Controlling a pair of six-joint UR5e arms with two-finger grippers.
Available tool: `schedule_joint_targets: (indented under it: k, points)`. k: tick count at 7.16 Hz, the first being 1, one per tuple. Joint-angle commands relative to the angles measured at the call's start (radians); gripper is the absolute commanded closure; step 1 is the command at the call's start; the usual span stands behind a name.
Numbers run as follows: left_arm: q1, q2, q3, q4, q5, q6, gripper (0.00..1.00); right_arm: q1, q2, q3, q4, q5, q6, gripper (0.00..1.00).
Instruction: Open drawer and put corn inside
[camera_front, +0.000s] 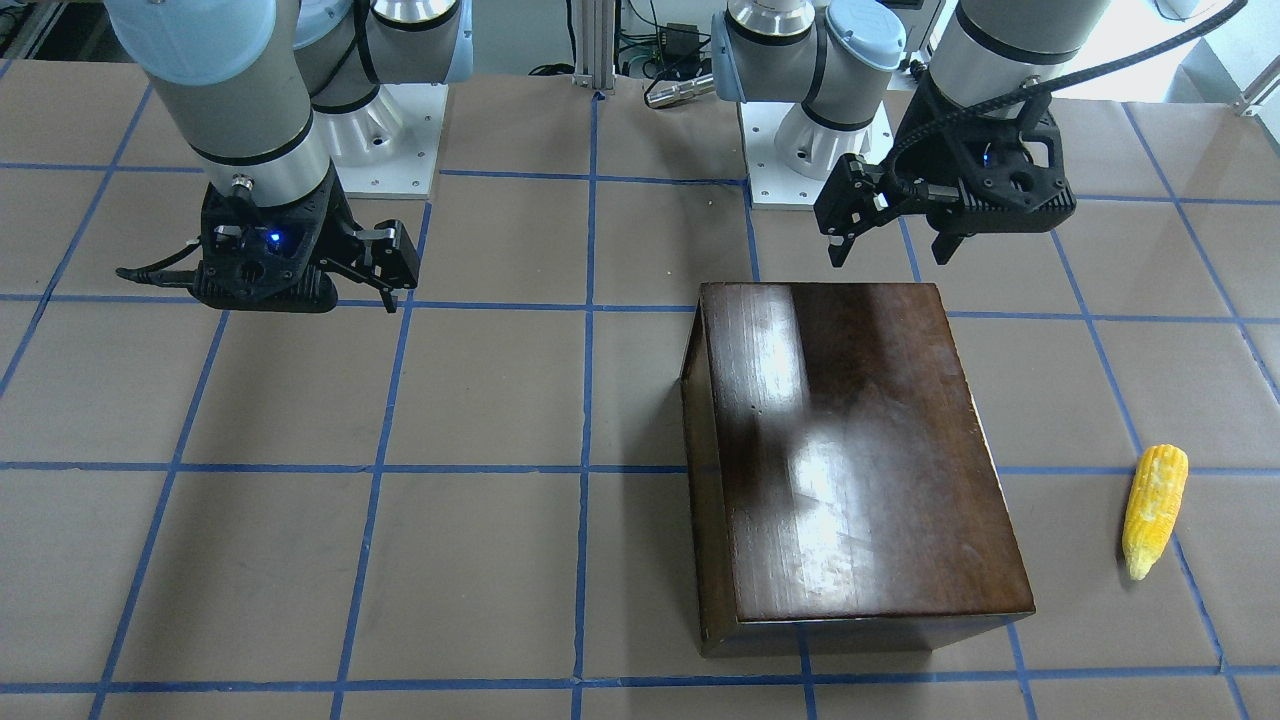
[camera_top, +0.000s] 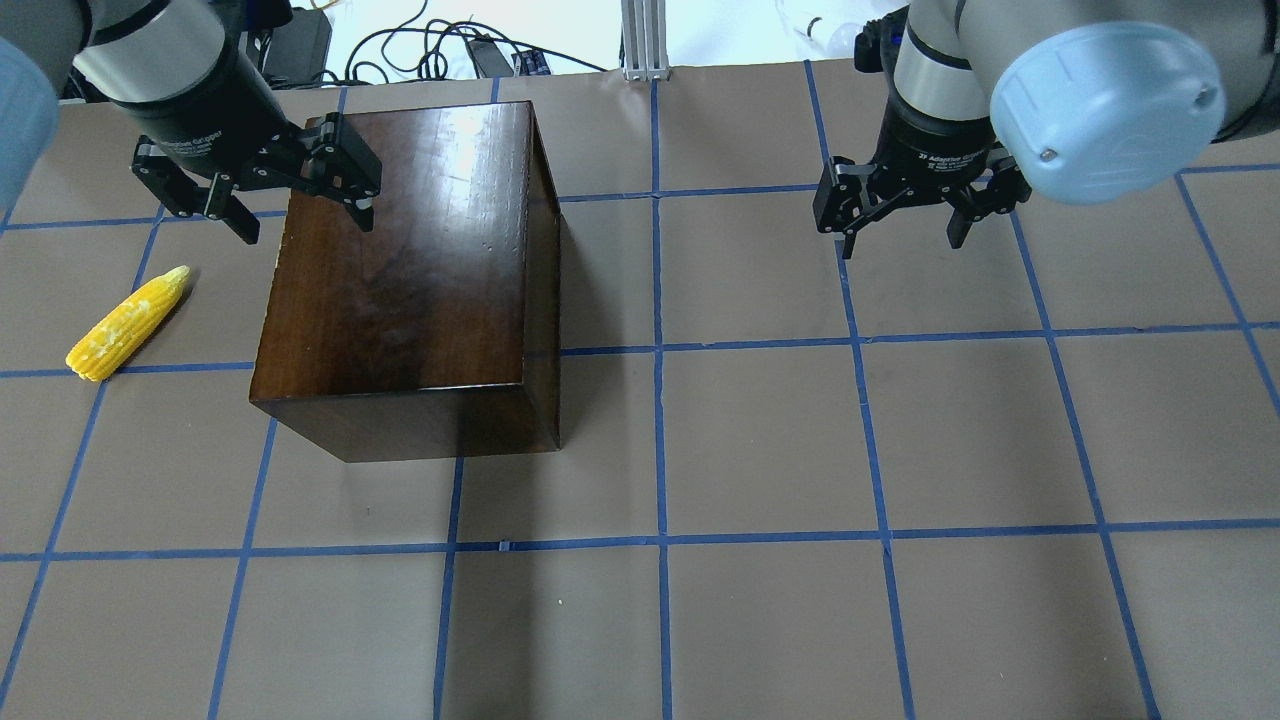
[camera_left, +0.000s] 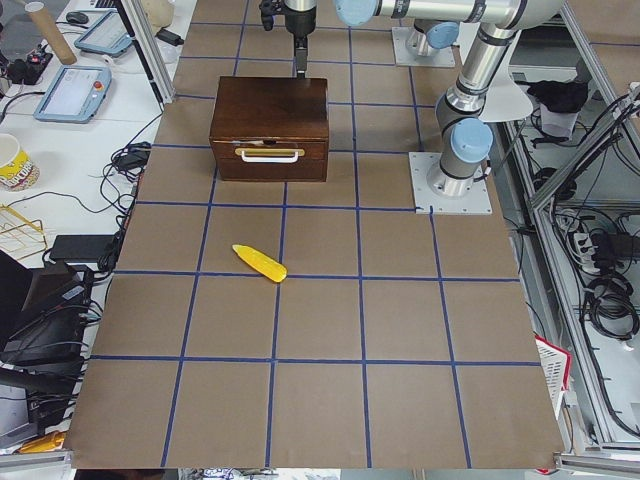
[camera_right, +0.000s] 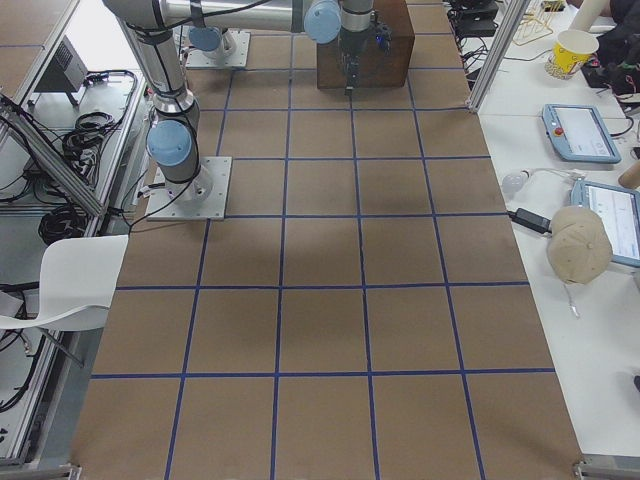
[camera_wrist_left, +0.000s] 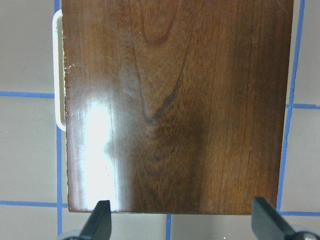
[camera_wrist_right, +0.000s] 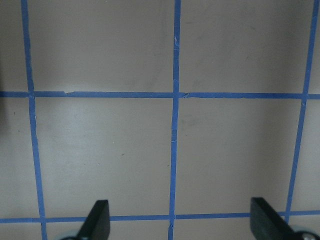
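One box (camera_top: 400, 270), one drawer (camera_left: 268, 160): shut, contents not seen. One corn (camera_top: 128, 323) is laid on the table (camera_top: 800, 450) outside the box, off to the outer side of the left gripper (camera_top: 305, 225), not touched. Left gripper is held above the box, spread wide, nothing gripped. Right gripper (camera_top: 902, 245) likewise spread wide and empty, with box and corn well apart from it.

Glossy dark-brown wood-grain box (camera_top: 400, 260), cream handle (camera_left: 268, 154), yellow kernel-rowed corn (camera_top: 128, 323), grey-brown table (camera_top: 760, 440) gridded with blue tape (camera_top: 760, 345)
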Motion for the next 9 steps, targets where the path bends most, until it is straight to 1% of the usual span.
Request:
schedule_joint_targets:
  k: [1, 3, 4, 5, 6, 8, 9]
  points:
    - [0.061, 0.008, 0.028, -0.068, -0.004, 0.043, 0.00, 0.000, 0.000, 0.000, 0.000, 0.000, 0.000, 0.00]
    - [0.167, -0.026, 0.025, -0.066, -0.050, 0.129, 0.00, 0.000, 0.000, 0.000, 0.000, 0.000, 0.000, 0.00]
    - [0.231, -0.044, 0.028, -0.064, -0.085, 0.236, 0.00, 0.000, 0.000, 0.000, 0.000, 0.000, 0.000, 0.00]
    - [0.300, -0.061, 0.022, -0.066, -0.133, 0.290, 0.00, 0.000, 0.000, 0.000, -0.002, -0.002, 0.000, 0.00]
    - [0.343, -0.086, 0.016, -0.063, -0.135, 0.345, 0.00, 0.000, 0.000, 0.000, 0.000, -0.002, 0.000, 0.00]
    - [0.384, -0.144, 0.016, -0.058, -0.133, 0.439, 0.00, 0.000, -0.001, 0.000, 0.000, -0.002, 0.000, 0.00]
    - [0.391, -0.185, 0.013, -0.009, -0.136, 0.444, 0.00, 0.000, 0.000, 0.000, -0.002, -0.002, 0.000, 0.00]
